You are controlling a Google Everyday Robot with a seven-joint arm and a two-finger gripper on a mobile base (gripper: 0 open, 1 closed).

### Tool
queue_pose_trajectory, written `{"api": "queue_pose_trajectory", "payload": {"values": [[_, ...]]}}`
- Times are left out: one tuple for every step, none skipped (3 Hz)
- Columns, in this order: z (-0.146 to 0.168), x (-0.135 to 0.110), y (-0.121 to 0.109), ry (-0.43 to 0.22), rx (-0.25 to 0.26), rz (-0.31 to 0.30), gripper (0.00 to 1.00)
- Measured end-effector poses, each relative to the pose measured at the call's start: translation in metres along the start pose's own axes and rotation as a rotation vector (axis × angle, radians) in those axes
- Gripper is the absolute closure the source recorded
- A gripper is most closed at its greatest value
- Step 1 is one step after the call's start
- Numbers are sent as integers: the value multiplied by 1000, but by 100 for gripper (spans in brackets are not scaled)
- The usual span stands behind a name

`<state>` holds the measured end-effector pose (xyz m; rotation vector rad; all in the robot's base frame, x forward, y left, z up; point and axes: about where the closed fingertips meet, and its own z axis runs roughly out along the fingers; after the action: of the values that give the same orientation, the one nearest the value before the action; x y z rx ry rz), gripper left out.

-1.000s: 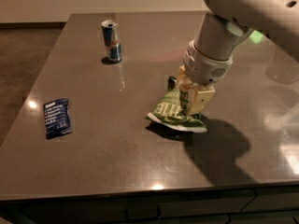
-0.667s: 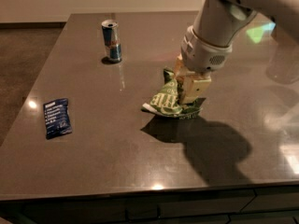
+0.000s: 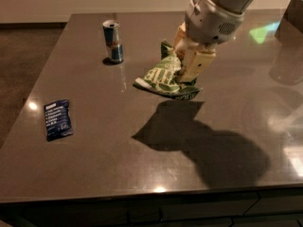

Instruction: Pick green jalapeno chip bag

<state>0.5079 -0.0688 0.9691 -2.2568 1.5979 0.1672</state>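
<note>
The green jalapeno chip bag is crumpled, with white lettering showing. It hangs clear of the dark table, with its shadow cast on the surface below it. My gripper comes down from the upper right and is shut on the bag's right side. One pale finger lies over the bag; the part of the bag behind the fingers is hidden.
A blue and silver drink can stands upright at the back left. A small dark blue flat packet lies near the table's left edge. The table's front edge runs along the bottom of the view. A dark object stands at the far right.
My gripper has risen with the bag held in it. The bag has left the table surface and its shadow now lies apart below it. The can and blue packet have not moved.
</note>
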Motion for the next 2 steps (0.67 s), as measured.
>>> {"api": "queue_pose_trajectory", "payload": {"values": [[-25, -12, -9, -59, 41, -7, 100], [-50, -26, -16, -156, 80, -13, 100]]}}
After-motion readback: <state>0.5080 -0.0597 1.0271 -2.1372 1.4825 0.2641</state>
